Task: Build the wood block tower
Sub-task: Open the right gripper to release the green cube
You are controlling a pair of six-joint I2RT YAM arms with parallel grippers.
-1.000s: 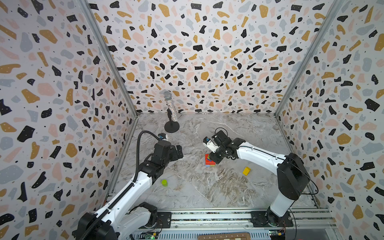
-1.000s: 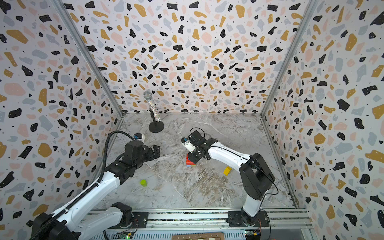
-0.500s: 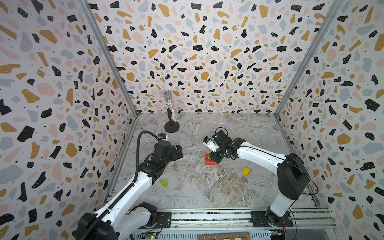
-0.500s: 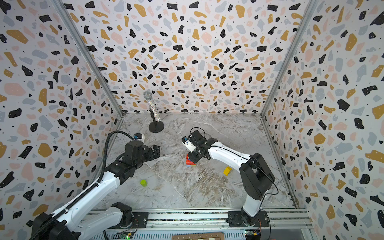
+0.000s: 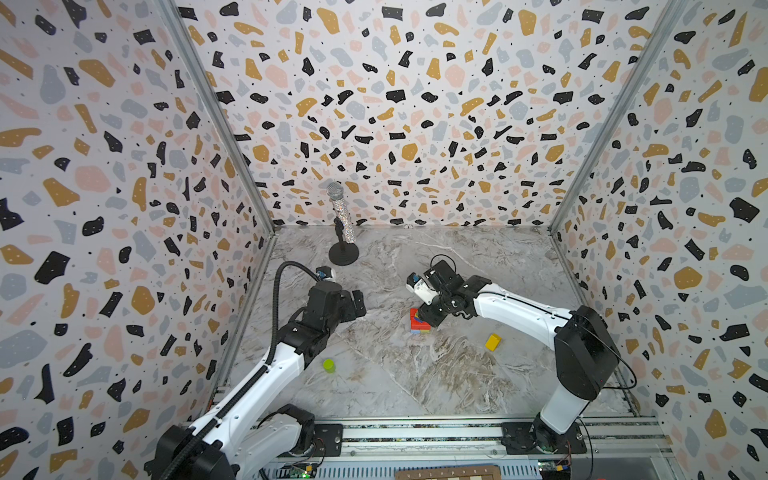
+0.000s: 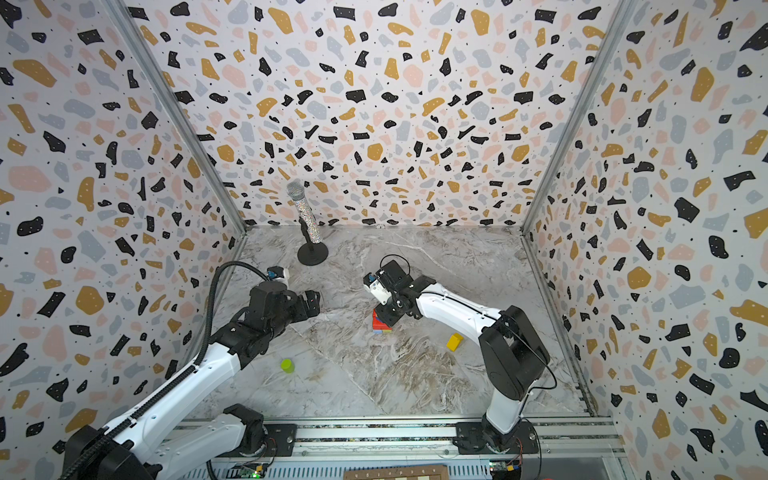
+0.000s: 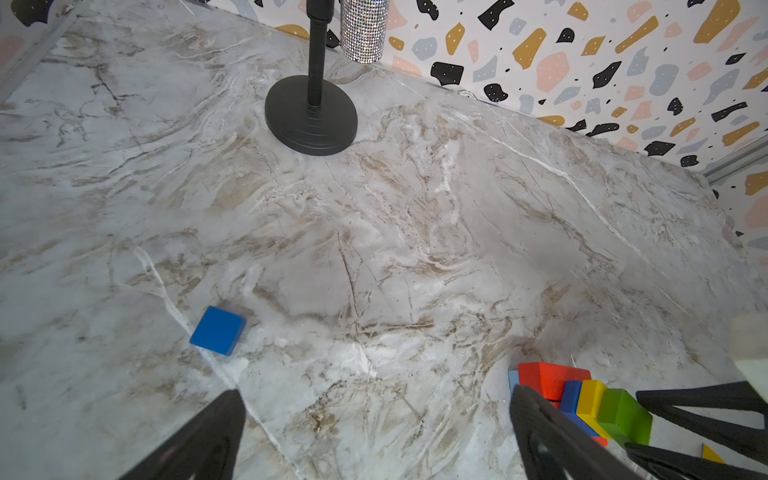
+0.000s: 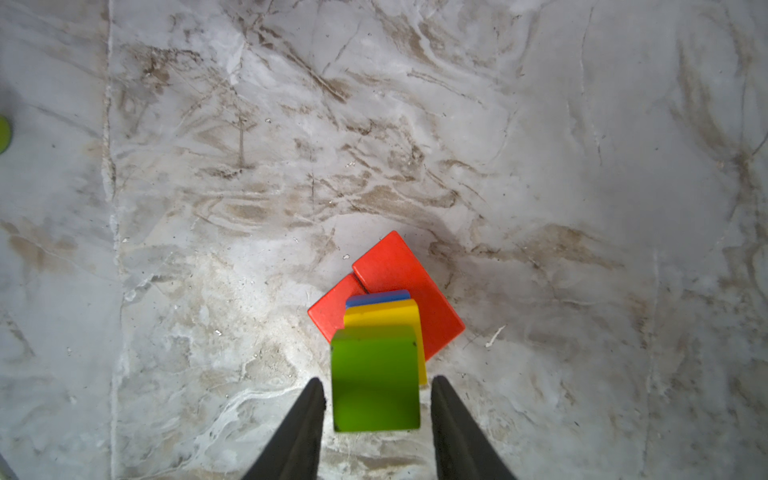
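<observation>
Over the tower [image 8: 399,270], the right gripper [image 8: 378,380] stands apart around the green block [image 8: 374,374]; beside the tower, the left gripper [image 7: 376,392] is wide apart.

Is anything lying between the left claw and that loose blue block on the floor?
Nothing visible. Only bare table lies between the open left gripper and the blue block; the microphone stand sits farther back.

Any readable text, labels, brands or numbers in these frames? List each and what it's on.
No readable text in any view.
Tower, yellow block, green cylinder, blue block: plain paint, no print.
Microphone: no brand visible.
Brown board at the front edge in both top views: tiny marks, too small to read.
</observation>
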